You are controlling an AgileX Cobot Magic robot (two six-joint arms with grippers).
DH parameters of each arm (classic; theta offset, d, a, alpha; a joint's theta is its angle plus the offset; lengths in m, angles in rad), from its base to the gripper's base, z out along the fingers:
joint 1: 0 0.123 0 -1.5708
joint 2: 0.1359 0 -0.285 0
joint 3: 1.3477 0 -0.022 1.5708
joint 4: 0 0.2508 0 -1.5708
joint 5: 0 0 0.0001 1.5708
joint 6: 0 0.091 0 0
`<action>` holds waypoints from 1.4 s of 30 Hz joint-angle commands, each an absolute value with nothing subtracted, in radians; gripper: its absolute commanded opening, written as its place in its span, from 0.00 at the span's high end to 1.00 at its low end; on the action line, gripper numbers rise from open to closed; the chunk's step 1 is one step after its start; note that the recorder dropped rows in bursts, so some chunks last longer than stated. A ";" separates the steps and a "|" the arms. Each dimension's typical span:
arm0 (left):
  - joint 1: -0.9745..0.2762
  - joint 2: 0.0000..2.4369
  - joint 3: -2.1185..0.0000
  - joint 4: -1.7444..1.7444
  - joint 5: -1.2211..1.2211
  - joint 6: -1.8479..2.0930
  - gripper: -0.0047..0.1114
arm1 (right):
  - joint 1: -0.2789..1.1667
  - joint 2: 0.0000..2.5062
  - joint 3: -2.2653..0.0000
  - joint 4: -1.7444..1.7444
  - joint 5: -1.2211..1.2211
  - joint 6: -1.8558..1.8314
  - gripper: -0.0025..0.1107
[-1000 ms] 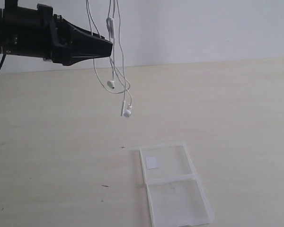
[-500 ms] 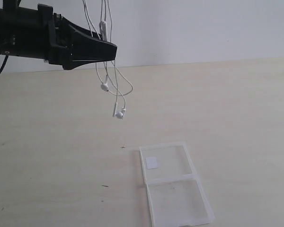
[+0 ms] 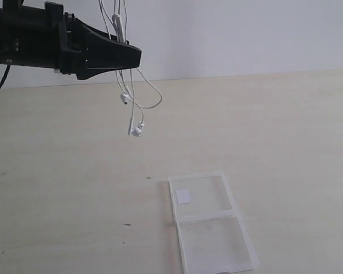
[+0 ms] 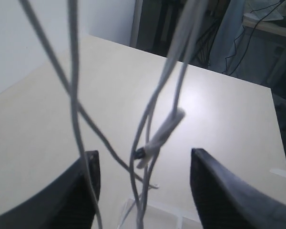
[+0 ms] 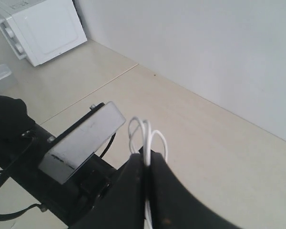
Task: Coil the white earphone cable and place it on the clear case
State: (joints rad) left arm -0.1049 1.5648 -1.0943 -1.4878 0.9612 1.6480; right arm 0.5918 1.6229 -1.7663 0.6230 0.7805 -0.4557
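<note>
R claw is clenching the white earphone cable up high, out of the ext view, so the wire is hanging free w/ both earbuds dangling over the table. It's hanging well apart from the clear case, which is lying flat nearer the cam. Vs a sec ago, the cable is swinging leftward and the L claw is nudging right to meet it. Strands are now passing btwn its spread fingers, which are gripping nothing. Prob. it's setting up to catch the strands for coiling; no loop is forming yet.
</note>
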 commanded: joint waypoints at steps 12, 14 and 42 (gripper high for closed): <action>-0.105 1.563 -1.093 -1.540 0.951 1.670 0.58 | 0.593 1.625 -1.772 0.683 0.749 -0.469 0.98; -0.105 1.563 -1.093 -1.544 0.951 1.670 0.59 | 0.593 1.625 -1.772 0.696 0.749 -0.471 0.98; -0.105 1.563 -1.093 -1.545 0.936 1.670 0.59 | 0.593 1.625 -1.772 0.707 0.706 -0.471 0.98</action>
